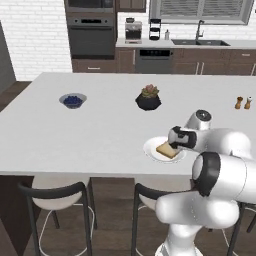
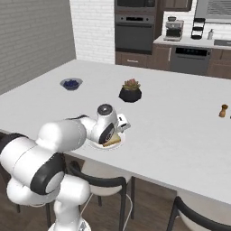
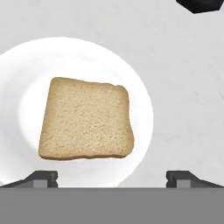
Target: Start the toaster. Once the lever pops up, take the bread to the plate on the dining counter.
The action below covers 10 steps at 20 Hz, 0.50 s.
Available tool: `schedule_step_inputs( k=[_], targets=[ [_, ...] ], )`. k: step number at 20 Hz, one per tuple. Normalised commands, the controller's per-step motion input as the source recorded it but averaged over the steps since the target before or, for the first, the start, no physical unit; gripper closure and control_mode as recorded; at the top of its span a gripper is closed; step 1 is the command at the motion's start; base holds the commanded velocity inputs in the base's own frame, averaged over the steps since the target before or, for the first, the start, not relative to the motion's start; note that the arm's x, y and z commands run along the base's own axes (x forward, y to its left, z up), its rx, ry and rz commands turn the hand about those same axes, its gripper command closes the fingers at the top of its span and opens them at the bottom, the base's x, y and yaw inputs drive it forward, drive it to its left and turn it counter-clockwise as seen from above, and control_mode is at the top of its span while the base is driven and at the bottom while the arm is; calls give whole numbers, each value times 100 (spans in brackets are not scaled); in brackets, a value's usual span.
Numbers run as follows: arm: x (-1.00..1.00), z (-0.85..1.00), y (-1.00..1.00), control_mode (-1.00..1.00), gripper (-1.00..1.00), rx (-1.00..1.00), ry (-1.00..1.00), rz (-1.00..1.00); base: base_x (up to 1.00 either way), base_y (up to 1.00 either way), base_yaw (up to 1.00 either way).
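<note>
The bread point(image 3: 85, 119), a tan slice with a brown crust, lies flat on the round white plate point(image 3: 140, 100). The plate point(image 1: 150, 150) sits near the front edge of the pale dining counter point(image 1: 100, 130). My gripper point(image 3: 112, 177) hovers just above the slice, open, its two fingertips point(image 3: 41, 178) spread wide on either side with nothing between them. From the left base view the hand point(image 1: 181, 138) leans over the bread point(image 1: 166, 150); from the right base view it covers much of the plate point(image 2: 98, 145) and the bread point(image 2: 113, 140). The toaster is out of view.
A dark pot with a succulent point(image 1: 148, 98) stands behind the plate, and its pot shows at the hand view's top edge point(image 3: 199, 4). A bowl of blue berries point(image 1: 73, 100) is far left, two shakers point(image 1: 243, 103) far right. Stools point(image 1: 55, 197) stand below the counter's front edge.
</note>
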Motion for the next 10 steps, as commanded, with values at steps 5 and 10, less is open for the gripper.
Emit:
schedule_step_inputs(
  k=[5,10],
  targets=[
    [-40,83,1,-100,-100,-11,1,0,0,0,0],
    [-95,100,21,-100,-100,2,1,-10,0,0,0]
  ],
)
